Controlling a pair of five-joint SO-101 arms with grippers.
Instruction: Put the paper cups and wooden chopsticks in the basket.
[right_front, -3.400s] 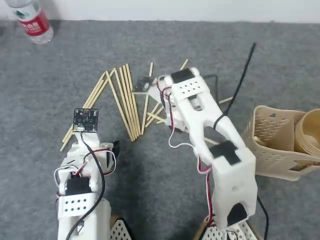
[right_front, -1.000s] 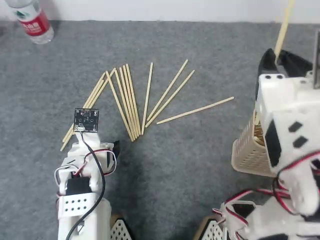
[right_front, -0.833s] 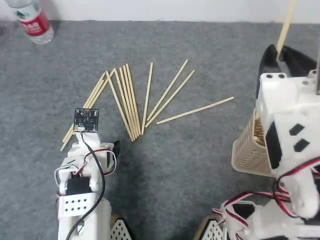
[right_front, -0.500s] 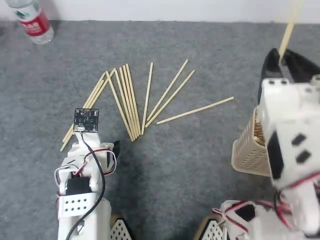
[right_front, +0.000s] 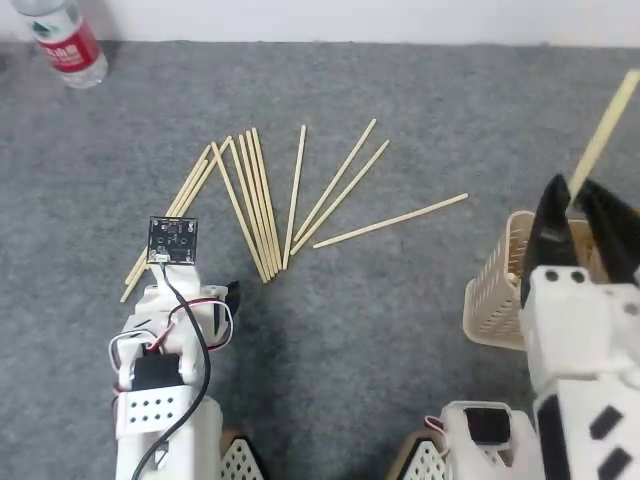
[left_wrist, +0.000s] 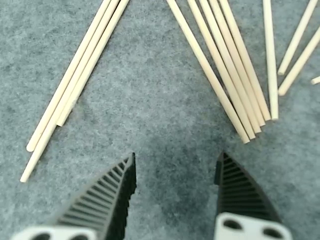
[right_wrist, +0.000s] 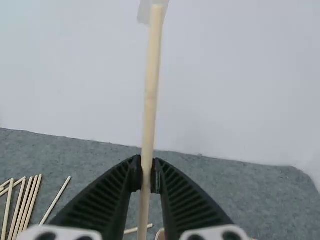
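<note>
right arm (right_front: 590, 380) has swung off the loose chopsticks (right_front: 255, 195) over to the basket (right_front: 492, 290), taking one stick along. in the last second it drew back toward its base and the stick stayed pointing up. left arm (right_front: 165, 390) unmoved.

near: left gripper (left_wrist: 177, 157) has its jaws spread and empty, low over the grey mat (right_front: 400, 330), just short of the stick ends. right gripper (right_front: 570, 192) is pinching one chopstick (right_front: 605, 140), which slants up and away above the basket.

progress, my read: this stick is at the drop stage, not yet let go. farther out, the loose chopsticks lie fanned on the mat, a dozen or so, all left to do. bottle (right_front: 65, 42) at the far edge, no part of the job.

hard to tell: the right arm covers most of the basket, so its contents, cups included, can't be judged. how far the held stick's lower end reaches toward the basket can't be seen.
</note>
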